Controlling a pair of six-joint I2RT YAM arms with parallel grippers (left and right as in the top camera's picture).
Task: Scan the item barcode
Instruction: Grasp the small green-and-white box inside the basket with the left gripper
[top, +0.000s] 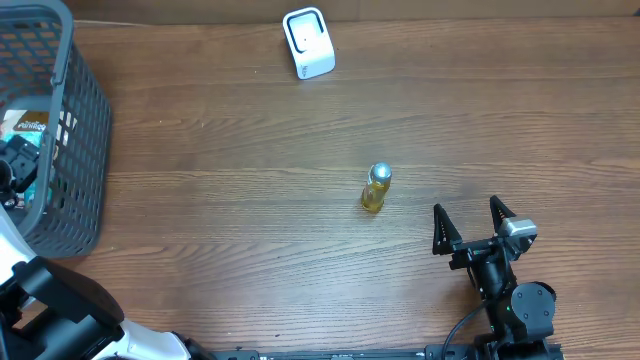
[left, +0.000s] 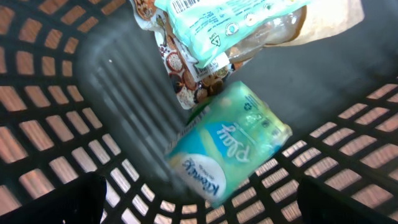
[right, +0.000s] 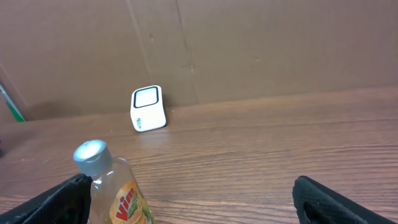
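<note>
Right gripper wide open and empty, low over the table. Left gripper likewise spread, gripping nothing, down inside the basket.

Just ahead and to the left of the right gripper: bottle, upright, silver cap, untouched. Far ahead beyond it, by the back wall: scanner, white, window turned toward the right gripper. Directly under the left gripper: tissue pack, tilted on the basket floor, with a snack bag just beyond and against it.

Progress, as a judgement: at the very start. Nothing picked up, nothing near the scanner, no barcode presented. Left to do: closing on an item, carrying it to the scanner, turning its barcode to the window. Hard to say which is the item, bottle by the right gripper or tissue pack below the left gripper.

Only in the left wrist view: a barcode strip on packaging at the far edge. Only in the right wrist view: bottle label. Only overhead: both arms at once, well apart.
</note>
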